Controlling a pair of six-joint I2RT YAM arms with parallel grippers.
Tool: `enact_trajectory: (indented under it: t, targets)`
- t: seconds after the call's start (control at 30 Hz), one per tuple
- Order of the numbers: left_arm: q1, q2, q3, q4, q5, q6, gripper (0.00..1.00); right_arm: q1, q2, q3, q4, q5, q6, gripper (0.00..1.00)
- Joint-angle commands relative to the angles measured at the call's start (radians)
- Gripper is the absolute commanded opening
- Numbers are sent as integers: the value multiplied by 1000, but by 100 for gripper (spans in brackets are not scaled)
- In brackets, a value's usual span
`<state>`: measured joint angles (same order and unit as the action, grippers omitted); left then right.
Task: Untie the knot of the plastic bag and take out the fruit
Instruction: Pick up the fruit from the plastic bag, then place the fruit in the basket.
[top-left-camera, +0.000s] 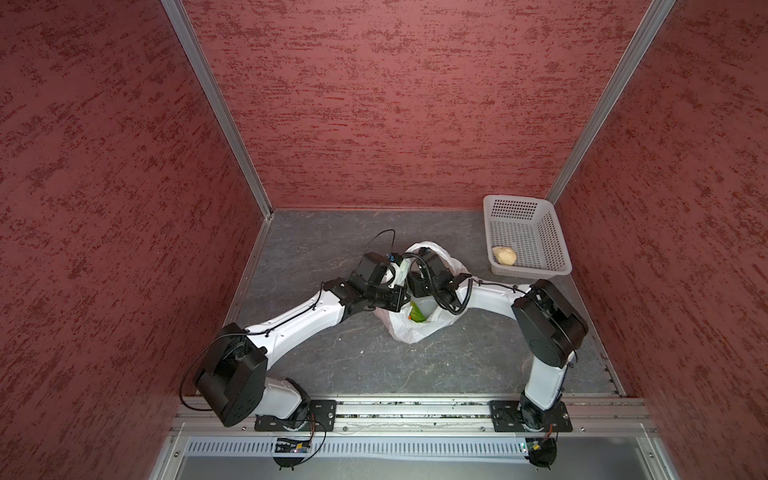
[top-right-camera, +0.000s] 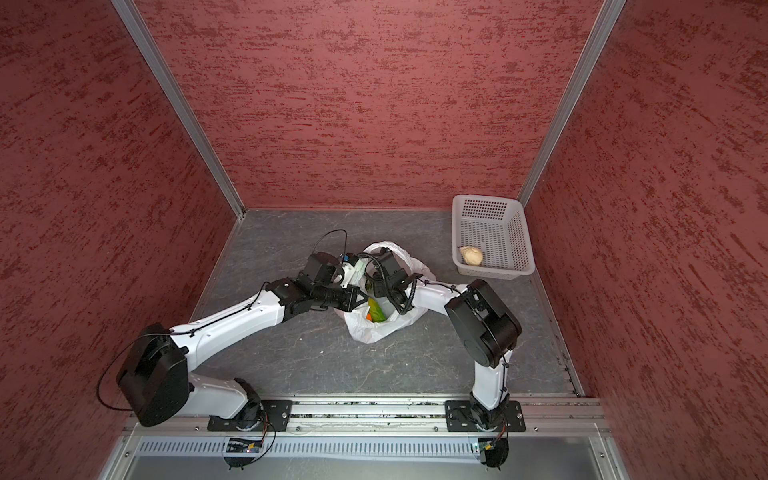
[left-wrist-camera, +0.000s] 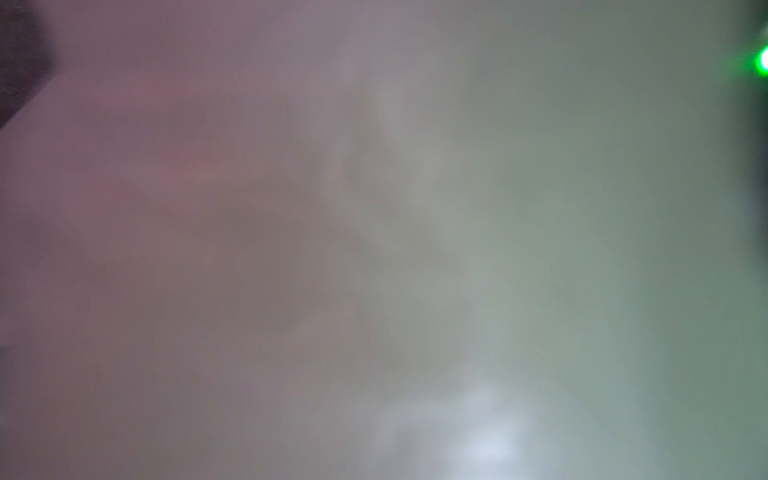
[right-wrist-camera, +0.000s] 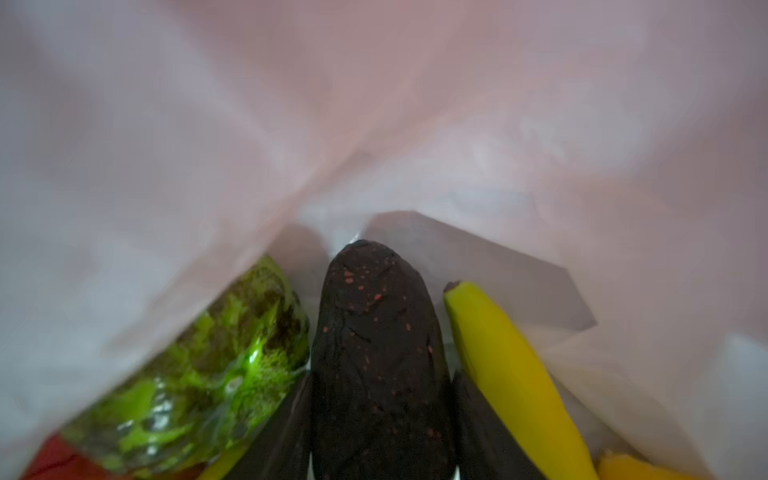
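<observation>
The plastic bag lies mid-table with its mouth open, and no knot shows. My left gripper is at the bag's left rim; its wrist view is only blurred plastic against the lens. My right gripper is inside the bag. Its black fingers lie against both sides of a dark, rough-skinned fruit with red specks. Beside it are a bumpy green fruit, a yellow banana, a red piece and an orange one. Green and orange fruit shows through the mouth in both top views.
A white perforated basket stands at the back right with a pale beige fruit in its near left corner. Red walls close the table on three sides. Both forearms reach in toward the bag, and their bases sit on the front rail.
</observation>
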<state>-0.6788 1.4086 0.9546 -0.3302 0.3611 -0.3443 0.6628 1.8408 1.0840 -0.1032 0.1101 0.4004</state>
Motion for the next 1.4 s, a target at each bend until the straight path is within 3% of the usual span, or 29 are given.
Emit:
enact_trajectory:
  t: [0.0,0.23,0.77,1.17,1.37]
  targets:
    - [-2,2,-11,10,-7,1,0,-3,-55,-15,-15,-22,12,39]
    - [-2,-1,-13,14,-11,-1,0,-5,-102,-27,-39,-42,27,33]
    - [23,18,27,15,1,-18,0,23,-381,-67,-236,-116,100,32]
    - [41,24,35,0,17,-12,0,13,-529,180,-601,-131,68,34]
    - [38,19,23,2,16,-12,0,-121,-543,263,-659,-124,33,35]
